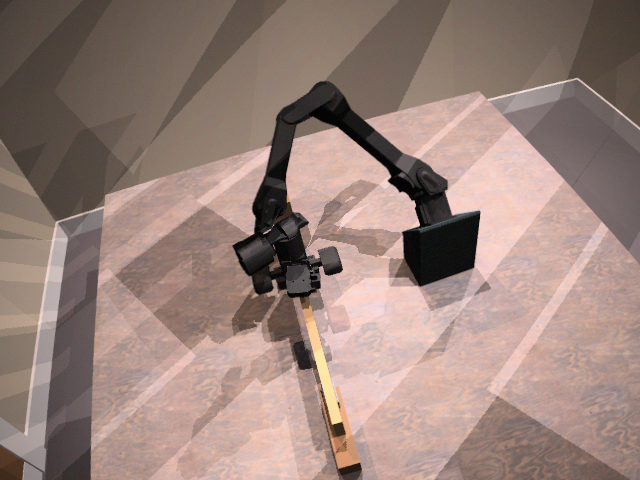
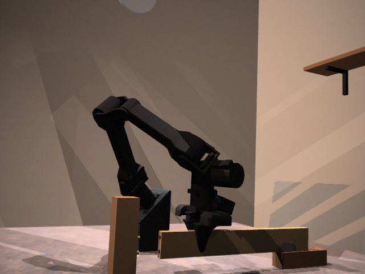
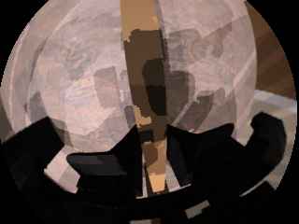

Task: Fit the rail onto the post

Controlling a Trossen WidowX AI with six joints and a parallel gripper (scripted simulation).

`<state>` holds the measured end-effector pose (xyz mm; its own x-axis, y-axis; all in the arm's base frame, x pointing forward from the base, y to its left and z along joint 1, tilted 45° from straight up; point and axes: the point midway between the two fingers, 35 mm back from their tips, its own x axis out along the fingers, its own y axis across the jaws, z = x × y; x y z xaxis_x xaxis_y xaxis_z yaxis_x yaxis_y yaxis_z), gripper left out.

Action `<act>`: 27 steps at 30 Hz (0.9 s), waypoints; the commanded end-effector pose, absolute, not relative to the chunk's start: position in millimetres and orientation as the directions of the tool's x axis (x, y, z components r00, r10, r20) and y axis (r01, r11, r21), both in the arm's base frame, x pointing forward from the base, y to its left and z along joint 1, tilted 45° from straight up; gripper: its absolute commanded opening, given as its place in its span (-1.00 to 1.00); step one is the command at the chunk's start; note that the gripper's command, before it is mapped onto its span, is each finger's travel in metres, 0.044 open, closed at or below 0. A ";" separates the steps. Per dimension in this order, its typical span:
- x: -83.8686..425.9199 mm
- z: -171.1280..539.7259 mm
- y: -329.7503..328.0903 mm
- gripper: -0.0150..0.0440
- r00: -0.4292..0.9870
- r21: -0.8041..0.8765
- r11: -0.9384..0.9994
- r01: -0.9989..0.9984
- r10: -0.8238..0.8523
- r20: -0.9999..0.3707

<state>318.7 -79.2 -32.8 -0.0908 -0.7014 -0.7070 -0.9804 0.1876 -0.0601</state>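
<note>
The long wooden rail [image 1: 323, 364] [image 2: 244, 242] [image 3: 141, 47] is off the table at its near end and looks about level. Its far end sits in the grey bracket [image 2: 287, 246] on the low footboard block [image 1: 350, 457] [image 2: 318, 257]. My gripper [image 2: 202, 248] [image 3: 148, 123] is shut on the rail, nearer its post end. The post [image 2: 124, 236] stands upright, apart from the rail's end. Its upper peg [image 2: 138, 237] and lower peg [image 2: 137, 252] show in the gap, at about the height of the two end holes. In the top view my arm hides the rail's post end and most of the post.
The arm's base stands on a dark teal wedge block [image 1: 448, 250] [image 2: 160, 219] beside the rail, on the marbled table [image 1: 542, 320]. A wooden shelf [image 2: 339, 61] is high on the wall, away from the arm.
</note>
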 end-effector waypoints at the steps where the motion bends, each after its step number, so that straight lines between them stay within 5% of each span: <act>1: 320.1 -31.7 -76.8 -0.49 -0.084 -0.063 0.181 -0.981 -0.701 -0.708; 27: 320.6 -32.8 -75.0 -0.49 -0.084 -0.063 0.181 -0.981 -0.701 -0.708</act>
